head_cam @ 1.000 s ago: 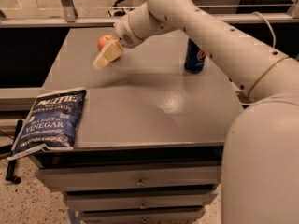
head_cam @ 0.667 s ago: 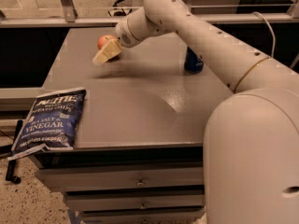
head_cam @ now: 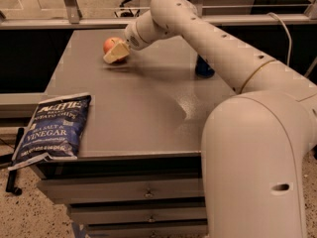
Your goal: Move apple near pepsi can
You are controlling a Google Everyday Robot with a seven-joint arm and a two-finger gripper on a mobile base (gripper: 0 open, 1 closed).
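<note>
The apple (head_cam: pixel 109 43), small, round and orange-red, is left of centre near the back of the grey table (head_cam: pixel 148 113). My gripper (head_cam: pixel 117 52) is right against the apple's front right side, low over the table top. The pepsi can (head_cam: pixel 203 69) stands at the far right of the table. Only its dark blue lower part shows, because my arm (head_cam: pixel 223 48) crosses in front of it. The apple and the can are far apart, about half of the table's width.
A flat blue bag of salt and vinegar chips (head_cam: pixel 53 126) lies at the table's front left corner, overhanging the edge. Drawers (head_cam: pixel 143 192) run under the table front. My arm's big lower segment (head_cam: pixel 257 167) fills the right foreground. A rail (head_cam: pixel 74 21) runs behind the table.
My arm has swung nearer to the camera and now covers most of the can. The gripper and the apple have stayed in about the same place.
</note>
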